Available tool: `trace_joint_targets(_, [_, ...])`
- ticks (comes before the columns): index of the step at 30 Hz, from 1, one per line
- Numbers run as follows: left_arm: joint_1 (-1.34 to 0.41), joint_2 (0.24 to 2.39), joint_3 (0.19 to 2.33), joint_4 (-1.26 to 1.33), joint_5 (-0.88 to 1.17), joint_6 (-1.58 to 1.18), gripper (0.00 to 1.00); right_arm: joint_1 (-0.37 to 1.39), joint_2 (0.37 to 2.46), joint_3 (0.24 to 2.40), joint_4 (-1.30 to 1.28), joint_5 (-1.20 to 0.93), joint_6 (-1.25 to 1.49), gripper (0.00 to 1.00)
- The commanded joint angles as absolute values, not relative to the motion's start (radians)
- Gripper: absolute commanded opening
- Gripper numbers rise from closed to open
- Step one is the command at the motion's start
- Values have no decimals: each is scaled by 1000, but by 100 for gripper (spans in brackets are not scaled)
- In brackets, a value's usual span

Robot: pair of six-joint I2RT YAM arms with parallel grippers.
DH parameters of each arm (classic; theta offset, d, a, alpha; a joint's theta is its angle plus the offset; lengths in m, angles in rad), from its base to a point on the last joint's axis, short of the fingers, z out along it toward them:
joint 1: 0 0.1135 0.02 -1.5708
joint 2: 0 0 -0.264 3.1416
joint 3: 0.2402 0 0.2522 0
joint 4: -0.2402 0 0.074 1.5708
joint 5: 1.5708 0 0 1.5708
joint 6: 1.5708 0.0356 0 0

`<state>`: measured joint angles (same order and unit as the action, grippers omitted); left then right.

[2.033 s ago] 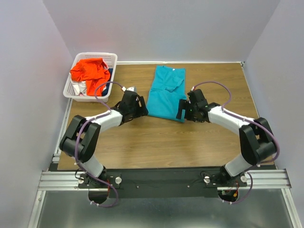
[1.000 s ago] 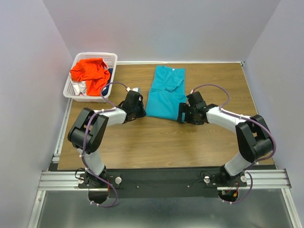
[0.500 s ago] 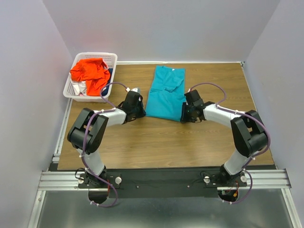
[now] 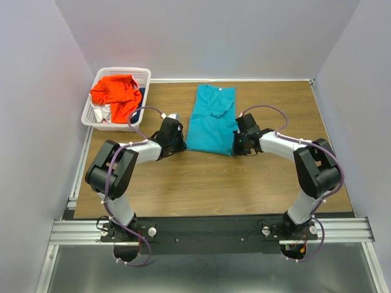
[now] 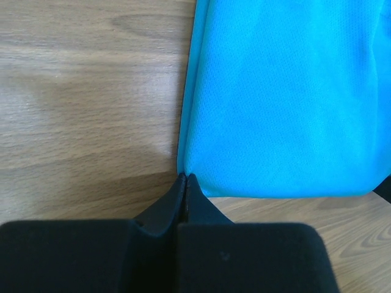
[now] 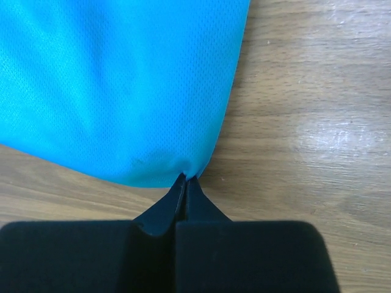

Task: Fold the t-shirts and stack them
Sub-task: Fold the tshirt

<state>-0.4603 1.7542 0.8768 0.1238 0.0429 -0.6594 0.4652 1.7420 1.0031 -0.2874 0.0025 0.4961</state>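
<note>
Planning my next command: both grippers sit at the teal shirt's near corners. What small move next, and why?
Probably raise both corners together slightly, ready to fold them toward the collar: the left gripper and right gripper are each shut on a near hem corner of the flat teal t-shirt.

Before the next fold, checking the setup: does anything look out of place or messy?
Nothing is spilled or damaged. The teal shirt lies flat, with the left gripper and right gripper shut on its near corners. Only the orange, white and navy clothes sit crumpled in the basket.
</note>
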Motion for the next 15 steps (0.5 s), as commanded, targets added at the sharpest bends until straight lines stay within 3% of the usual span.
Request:
trace_joint_targets(1, [-463,1694,829,95,8,-664,0,465,1698,950,-296,-64,488,1])
trace_joint_targets(8, [-465,1510,689,94,-25,-702,0,466,1482,810,-314,-290,500,1])
trace_joint_targets(12, [-469,1276,552,68,-14,-750,0,482,1370,762,-336,-550,500,1])
trace_joint_targets(15, [-472,1073,491,19,-37,-778,0,483,1290,769,-394,-590,495,1])
